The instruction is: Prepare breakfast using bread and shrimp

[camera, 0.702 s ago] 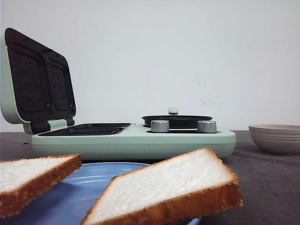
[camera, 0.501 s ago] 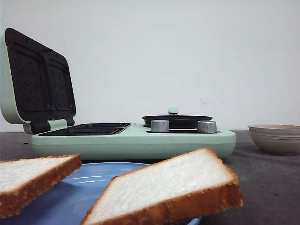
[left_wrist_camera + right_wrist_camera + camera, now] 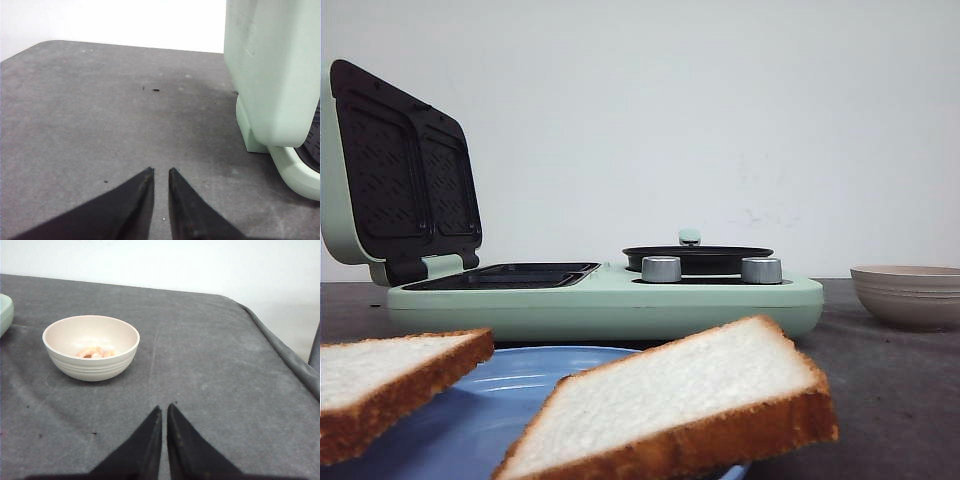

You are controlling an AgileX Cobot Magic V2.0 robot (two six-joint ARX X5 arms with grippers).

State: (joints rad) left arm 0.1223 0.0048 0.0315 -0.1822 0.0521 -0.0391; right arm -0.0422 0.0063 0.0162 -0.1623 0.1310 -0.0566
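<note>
Black and tapered, the fingers of the left gripper [image 3: 160, 172] sit nearly together with only a thin gap at the tips, holding nothing and hanging above the bare grey counter [image 3: 100, 115]. Just beside it, in the left wrist view, stands the pale green breakfast maker [image 3: 272, 75], seen from its outer shell. The right gripper [image 3: 164, 409] is likewise drawn almost closed, a narrow slit between its fingers, empty and touching nothing, over open counter. Near it sits a beige bowl [image 3: 91, 346], and the shrimp [image 3: 96, 352] lies in the bottom of that bowl as a small orange-pink cluster.

From the front, two slices of bread [image 3: 685, 400] rest on a blue plate [image 3: 515, 385] at the near edge, one slice to the left [image 3: 390, 385] and the other to the right, apart from each other. Behind them the breakfast maker stands with its lid [image 3: 400, 170] raised, dark grill plates exposed, and a shallow black pan [image 3: 698, 256] on its right half behind two silver knobs [image 3: 661, 268].
</note>
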